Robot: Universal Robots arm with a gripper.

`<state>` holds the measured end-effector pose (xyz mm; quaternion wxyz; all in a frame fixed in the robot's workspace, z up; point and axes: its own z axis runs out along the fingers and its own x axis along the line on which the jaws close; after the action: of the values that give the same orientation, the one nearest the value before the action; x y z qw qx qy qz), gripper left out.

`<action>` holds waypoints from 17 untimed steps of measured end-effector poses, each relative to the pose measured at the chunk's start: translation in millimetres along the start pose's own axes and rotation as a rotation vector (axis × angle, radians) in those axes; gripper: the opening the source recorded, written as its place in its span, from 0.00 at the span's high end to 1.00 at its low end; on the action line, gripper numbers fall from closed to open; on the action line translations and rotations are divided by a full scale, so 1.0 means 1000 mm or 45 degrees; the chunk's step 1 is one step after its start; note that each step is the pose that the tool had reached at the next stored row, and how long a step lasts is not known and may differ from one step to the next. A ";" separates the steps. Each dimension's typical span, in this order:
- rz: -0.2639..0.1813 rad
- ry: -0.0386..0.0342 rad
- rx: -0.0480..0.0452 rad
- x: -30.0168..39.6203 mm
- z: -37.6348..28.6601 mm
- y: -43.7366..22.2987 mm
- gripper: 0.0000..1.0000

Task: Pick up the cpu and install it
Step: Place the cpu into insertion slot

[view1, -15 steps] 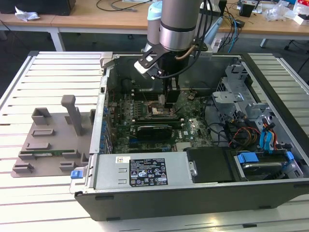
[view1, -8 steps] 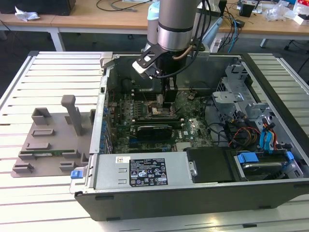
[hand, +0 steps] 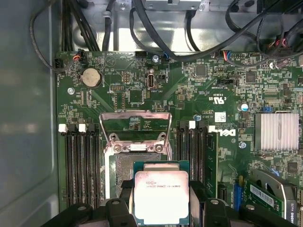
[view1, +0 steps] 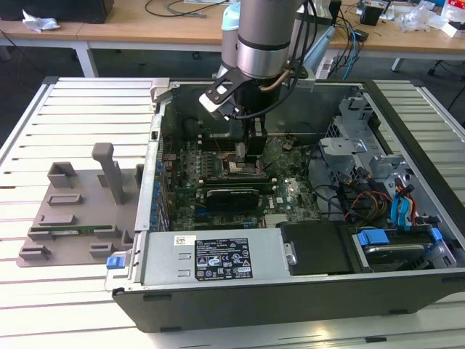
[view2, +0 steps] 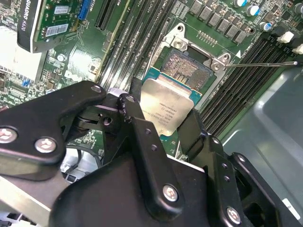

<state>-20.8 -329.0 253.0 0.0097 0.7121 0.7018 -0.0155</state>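
The hand (hand: 161, 208) is partly closed, its two black fingers (view2: 137, 118) pressed against opposite edges of the cpu (hand: 161, 196), which it grips flat with the silver-grey top facing the wrist cameras and a thin rim showing around it. In both wrist views the cpu hangs over the near edge of the socket (hand: 124, 172), overlapping it but not lined up with it; whether the chip touches the socket cannot be told. The socket's contact field lies bare just beyond the hand, and its metal frame (hand: 135, 115) stands swung open on the far side. Rows of black memory slots (hand: 83, 165) run along either side of the socket and of the fingers, close in on both flanks. Farther off on the green motherboard (hand: 142, 94) sit a round coin cell (hand: 91, 77) and, well to one side, a finned silver heatsink (hand: 277, 131). Past the board's far edge, black cables (hand: 87, 28) loop across the metal wall. In the exterior view the arm (view1: 265, 29) reaches straight down into the open computer case (view1: 290, 298), the hand low over the board's middle. A grey plastic tray (view1: 73, 218) lies outside the case on the slatted tabletop (view1: 73, 102), well apart from the hand.
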 end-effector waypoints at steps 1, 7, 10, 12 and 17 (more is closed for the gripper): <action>0.000 0.0000 0.000 0.0000 0.0002 0.0000 0.45; 0.000 0.0001 0.000 0.0001 0.0019 -0.0001 0.45; 0.000 0.0001 0.000 0.0001 0.0032 -0.0001 0.45; 0.000 0.0001 0.000 0.0002 0.0045 -0.0001 0.45; 0.000 0.0001 0.000 0.0035 0.0079 -0.0008 0.45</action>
<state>-21.6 -325.8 245.0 0.0097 0.7121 0.7018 -0.0155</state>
